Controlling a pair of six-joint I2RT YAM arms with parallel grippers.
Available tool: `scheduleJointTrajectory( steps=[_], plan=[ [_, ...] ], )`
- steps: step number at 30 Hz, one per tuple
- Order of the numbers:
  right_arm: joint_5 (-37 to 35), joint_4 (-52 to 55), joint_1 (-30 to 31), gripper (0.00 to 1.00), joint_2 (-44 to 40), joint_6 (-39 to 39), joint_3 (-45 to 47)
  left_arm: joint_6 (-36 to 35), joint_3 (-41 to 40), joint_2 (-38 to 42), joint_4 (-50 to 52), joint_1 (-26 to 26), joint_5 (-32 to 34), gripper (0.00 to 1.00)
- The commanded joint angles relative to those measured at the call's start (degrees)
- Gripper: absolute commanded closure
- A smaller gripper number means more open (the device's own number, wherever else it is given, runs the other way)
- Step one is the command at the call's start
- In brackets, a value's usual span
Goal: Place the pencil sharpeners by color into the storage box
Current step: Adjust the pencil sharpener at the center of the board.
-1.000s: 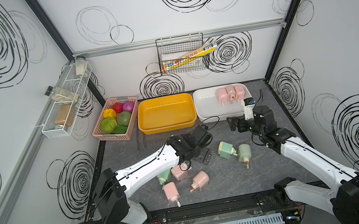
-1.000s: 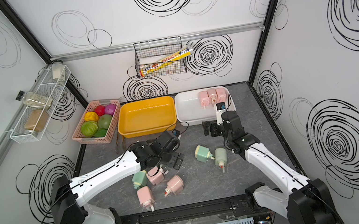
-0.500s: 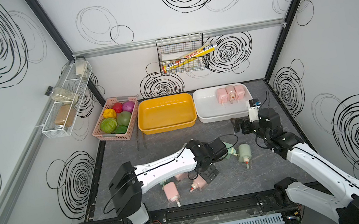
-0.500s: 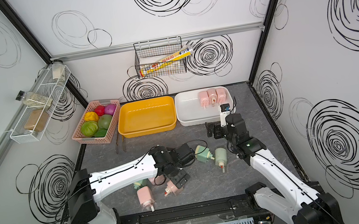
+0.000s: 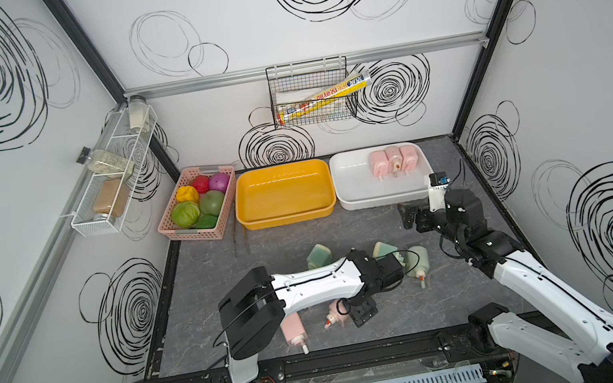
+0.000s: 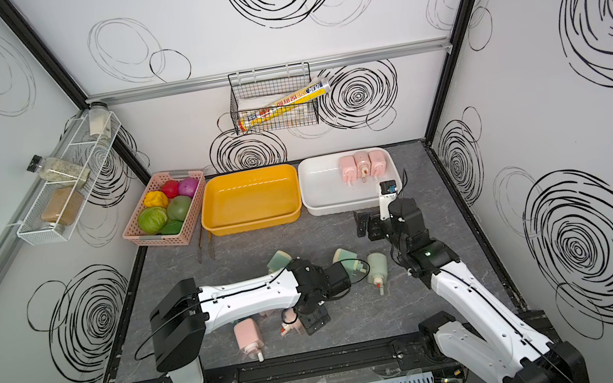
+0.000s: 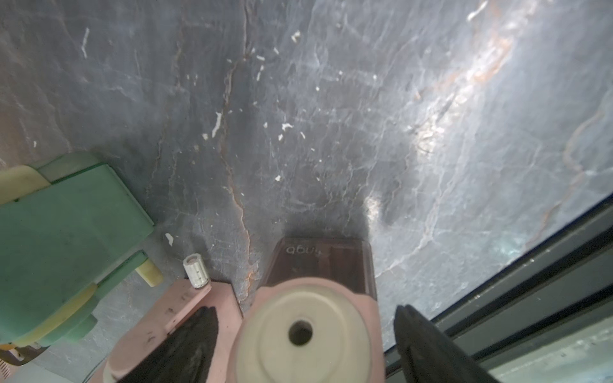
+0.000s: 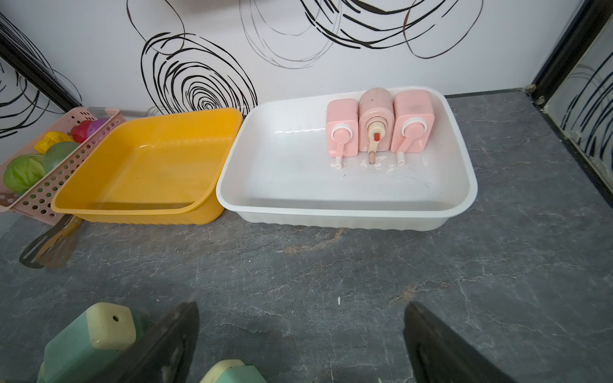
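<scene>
Left gripper [image 7: 303,310] astride pink pencil sharpener [image 7: 300,354], jaws apart

Along the back edge of the desk [image 5: 345,232] three containers stand in a row: a basket [image 5: 177,233] holding toy vegetables [image 5: 185,214] at the back left corner, the middle storage box [image 5: 288,217] beside it, and the right storage box [image 5: 382,200] toward the back right corner. Three pencil sharpeners [image 5: 393,161] lie side by side in the right storage box, against its back wall. Tongs [image 5: 239,239] lie just before the gap between basket and middle storage box. A lone pencil sharpener [image 5: 317,256] lies mid-desk; a pair of pencil sharpeners [image 5: 419,262] lies right of it. Two front pencil sharpeners [image 5: 293,327] lie near the front edge, the left end effector [image 5: 363,311] at the rightward one. The right end effector [image 5: 410,217] is just before the right storage box.
</scene>
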State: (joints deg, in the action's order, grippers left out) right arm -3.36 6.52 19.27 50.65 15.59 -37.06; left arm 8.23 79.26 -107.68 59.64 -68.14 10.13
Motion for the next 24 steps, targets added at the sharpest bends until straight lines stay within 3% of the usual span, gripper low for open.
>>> scheduleJointTrajectory(
  steps=[1, 14, 19, 24],
  plan=[
    [-0.9, 0.45, -0.11, 0.0, -0.98, -0.74, 0.84, -0.93, 2.35, -1.12, 1.69, 0.45, -0.51, 0.12],
    [-1.28, 0.15, -0.11, 0.0, -1.26, -0.92, 1.2, -1.38, 3.31, -2.05, 2.06, 1.13, -0.9, 0.22],
    [-1.4, 0.15, -0.12, 0.0, -1.28, -0.92, 1.28, -1.46, 3.35, -1.92, 1.98, 1.17, -0.8, 0.21],
    [-1.49, 0.16, -0.11, 0.0, -1.26, -0.92, 1.29, -1.48, 3.24, -1.42, 1.8, 1.67, -1.08, 0.31]
  ],
)
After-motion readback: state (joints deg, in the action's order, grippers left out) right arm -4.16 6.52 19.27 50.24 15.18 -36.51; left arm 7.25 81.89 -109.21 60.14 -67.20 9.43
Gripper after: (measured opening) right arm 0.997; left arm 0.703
